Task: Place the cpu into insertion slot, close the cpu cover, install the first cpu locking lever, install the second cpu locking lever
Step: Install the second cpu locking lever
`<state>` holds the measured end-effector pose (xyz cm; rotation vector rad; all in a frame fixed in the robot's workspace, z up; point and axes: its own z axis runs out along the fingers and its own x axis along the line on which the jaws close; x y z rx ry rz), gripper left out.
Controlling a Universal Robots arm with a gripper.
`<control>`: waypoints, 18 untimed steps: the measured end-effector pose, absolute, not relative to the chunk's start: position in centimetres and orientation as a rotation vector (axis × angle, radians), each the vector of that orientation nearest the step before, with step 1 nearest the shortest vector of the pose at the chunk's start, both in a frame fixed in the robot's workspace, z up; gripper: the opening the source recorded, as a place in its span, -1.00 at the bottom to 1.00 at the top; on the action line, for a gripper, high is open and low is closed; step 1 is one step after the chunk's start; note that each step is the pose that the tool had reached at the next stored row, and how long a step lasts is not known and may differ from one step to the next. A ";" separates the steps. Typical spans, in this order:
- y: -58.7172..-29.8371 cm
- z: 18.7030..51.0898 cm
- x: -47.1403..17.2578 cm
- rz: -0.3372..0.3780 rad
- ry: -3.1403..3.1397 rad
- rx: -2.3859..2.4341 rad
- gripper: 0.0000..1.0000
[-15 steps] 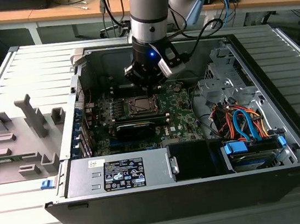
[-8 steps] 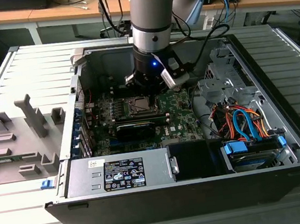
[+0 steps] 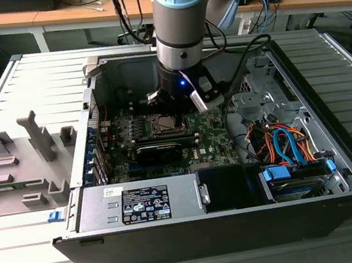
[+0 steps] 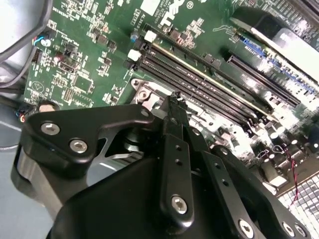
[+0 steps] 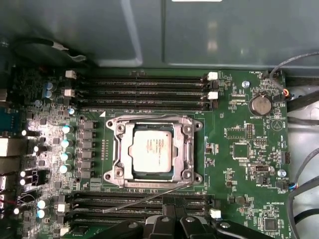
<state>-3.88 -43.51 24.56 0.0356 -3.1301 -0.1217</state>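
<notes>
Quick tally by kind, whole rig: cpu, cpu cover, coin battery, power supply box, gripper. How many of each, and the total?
cpu: 1
cpu cover: 1
coin battery: 1
power supply box: 1
gripper: 1
Total: 5

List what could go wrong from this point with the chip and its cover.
The claw hovers low over the socket, so a small drift could scrape the memory slots beside it. A thin lever wire sticks out slantwise from the cover; it might catch. The chip looks seated under the cover, but any tilt risks bent pins.
</notes>
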 end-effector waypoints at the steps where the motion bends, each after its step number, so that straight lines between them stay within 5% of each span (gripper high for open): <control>1: -43.6 24.5 -3.9 -0.124 -3.130 0.036 -0.78; 18: -45.2 24.4 -4.2 -0.189 -3.127 0.036 -0.78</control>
